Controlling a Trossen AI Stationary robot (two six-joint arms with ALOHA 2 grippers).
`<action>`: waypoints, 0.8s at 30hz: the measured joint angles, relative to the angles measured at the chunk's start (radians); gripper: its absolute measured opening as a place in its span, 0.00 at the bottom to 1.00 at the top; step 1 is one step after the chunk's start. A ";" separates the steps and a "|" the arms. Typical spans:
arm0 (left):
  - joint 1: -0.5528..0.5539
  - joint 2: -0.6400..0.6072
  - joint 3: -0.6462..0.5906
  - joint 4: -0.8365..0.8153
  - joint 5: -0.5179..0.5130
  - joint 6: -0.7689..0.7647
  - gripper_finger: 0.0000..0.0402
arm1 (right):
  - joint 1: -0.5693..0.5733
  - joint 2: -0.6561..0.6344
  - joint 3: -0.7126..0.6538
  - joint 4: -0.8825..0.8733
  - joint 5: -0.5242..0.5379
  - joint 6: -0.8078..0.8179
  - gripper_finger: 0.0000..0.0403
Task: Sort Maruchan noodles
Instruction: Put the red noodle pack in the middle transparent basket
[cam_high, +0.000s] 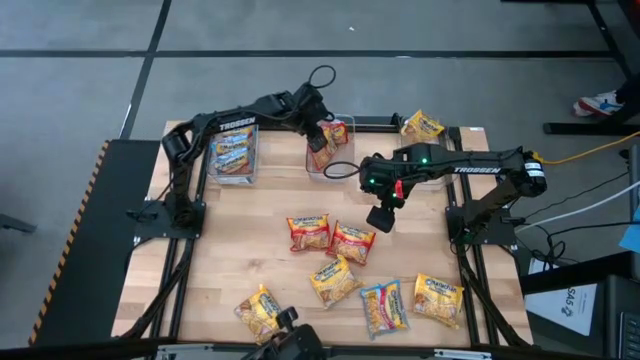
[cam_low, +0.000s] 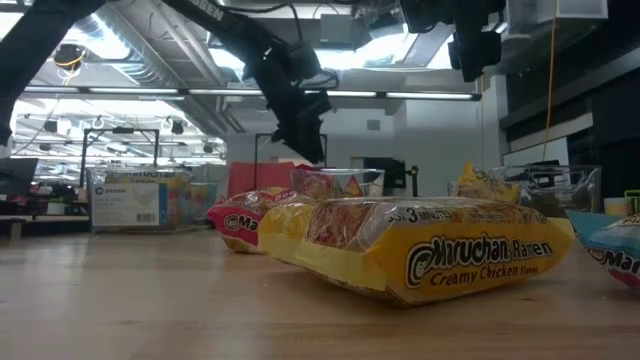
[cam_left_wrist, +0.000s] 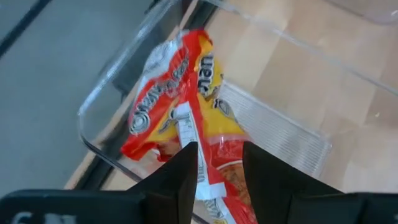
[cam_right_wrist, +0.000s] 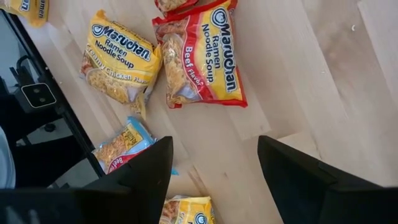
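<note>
My left gripper (cam_high: 322, 138) reaches slanting down into the middle clear bin (cam_high: 335, 168) at the table's far side. Its fingers stand open on either side of the near end of a red Maruchan packet (cam_left_wrist: 168, 93), which lies tilted against the bin's wall (cam_left_wrist: 112, 81). My right gripper (cam_high: 380, 218) hangs open above the table's middle, holding nothing. Below it lie a red beef packet (cam_right_wrist: 205, 56), a yellow creamy chicken packet (cam_right_wrist: 121, 59) and a blue one (cam_right_wrist: 121, 146). Several more packets lie loose toward the near edge. My left gripper has the red packet's near end (cam_left_wrist: 214, 162) running between its two fingers (cam_left_wrist: 183, 177). Whether the fingers touch it, I cannot tell. The packet's far part rests in the bin, against its wall.
A clear bin (cam_high: 232, 155) at the far left holds mostly blue packets. One yellow packet (cam_high: 422, 125) lies at the far right. Another clear bin (cam_low: 560, 190) shows in the low view on the right. Black frame rails run along the table's left and right sides.
</note>
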 joint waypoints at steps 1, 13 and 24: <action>0.002 0.006 0.000 0.000 0.000 -0.004 0.30 | 0.000 0.000 0.000 0.000 0.000 0.000 0.60; 0.005 0.028 0.000 0.026 0.027 -0.002 0.29 | 0.000 0.000 0.000 0.001 0.026 0.003 0.60; -0.004 0.028 0.000 0.027 0.025 0.071 0.02 | 0.000 0.000 0.000 0.001 0.029 0.003 0.60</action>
